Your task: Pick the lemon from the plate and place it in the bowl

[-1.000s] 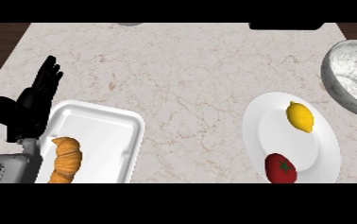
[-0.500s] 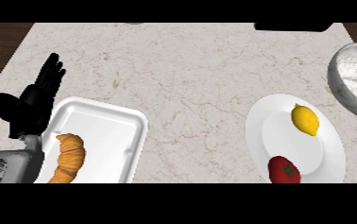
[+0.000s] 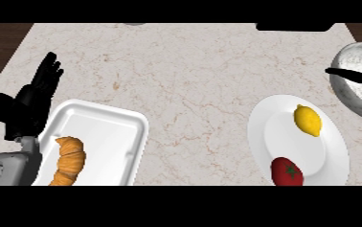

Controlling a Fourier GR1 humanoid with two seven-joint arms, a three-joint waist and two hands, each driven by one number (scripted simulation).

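The yellow lemon (image 3: 307, 120) lies on the upper part of a white plate (image 3: 260, 125) at the right of the counter, with a red tomato (image 3: 286, 171) on the plate's near end. The metal bowl (image 3: 348, 85) stands just beyond the plate, cut by the right edge. A thin black part of my right hand (image 3: 342, 73) pokes in from the right edge over the bowl, well above the lemon and apart from it. My left hand (image 3: 37, 94) rests open at the far left, fingers up.
A white rectangular tray (image 3: 106, 125) at the lower left holds a croissant (image 3: 68, 160). A dark object (image 3: 293, 27) sits at the counter's back edge, right of centre. Bare marbled counter lies between tray and plate.
A black tip of my right hand has come into view at the right edge over the bowl. The lemon, plate and left hand stay where they were.
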